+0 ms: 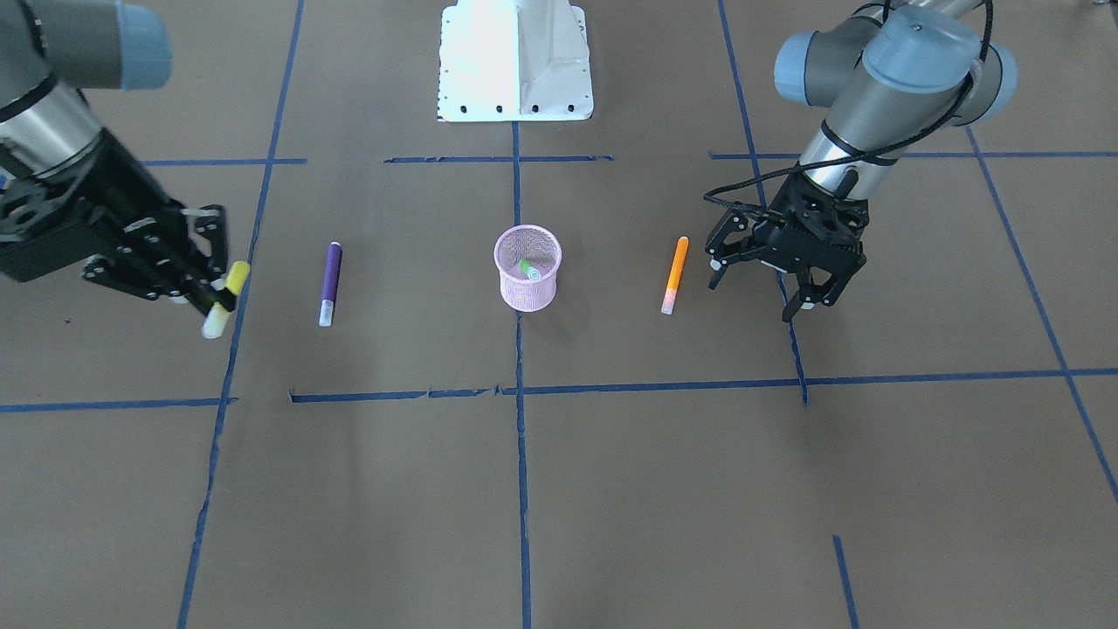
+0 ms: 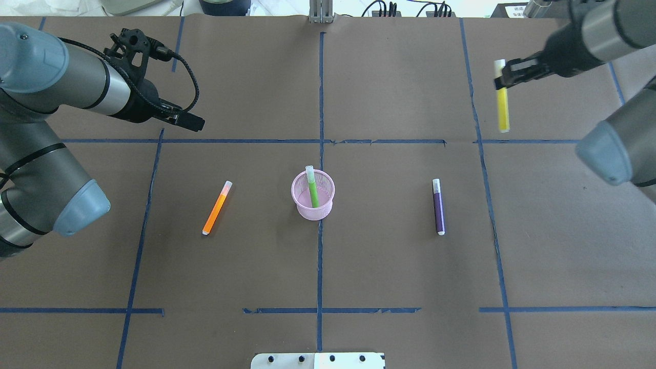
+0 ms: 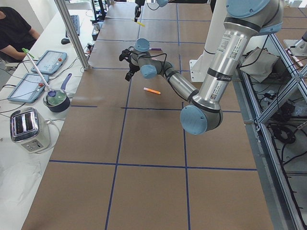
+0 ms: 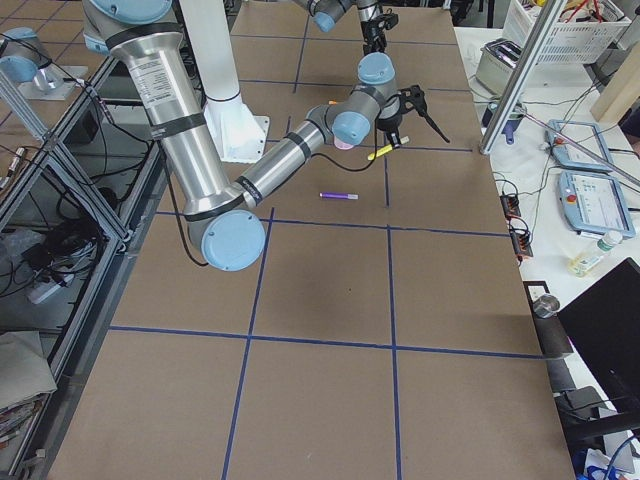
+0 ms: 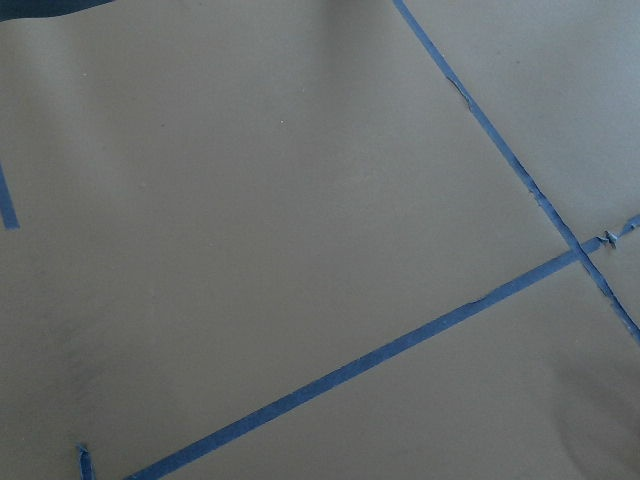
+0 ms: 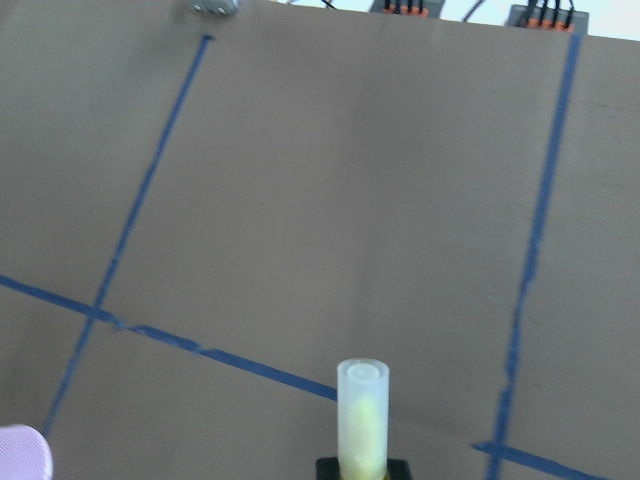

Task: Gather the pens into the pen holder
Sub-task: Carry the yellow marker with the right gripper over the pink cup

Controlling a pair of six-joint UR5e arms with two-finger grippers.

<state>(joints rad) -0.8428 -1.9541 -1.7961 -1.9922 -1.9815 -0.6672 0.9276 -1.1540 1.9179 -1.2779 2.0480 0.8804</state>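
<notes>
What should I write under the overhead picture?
Right gripper holds the yellow pen up; green pen in the cup; orange pen and purple pen lie beside it.

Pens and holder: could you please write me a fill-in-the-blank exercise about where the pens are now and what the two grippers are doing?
1. The holder contains one pen, whose colour is ____.
2. The right gripper has its jaws shut on a raised pen of ____ colour.
3. The left gripper has nothing between its jaws, which are ____.
4. The orange pen lies on the table on the side of the ____ gripper.

Missing words: green; yellow; open; left.
</notes>
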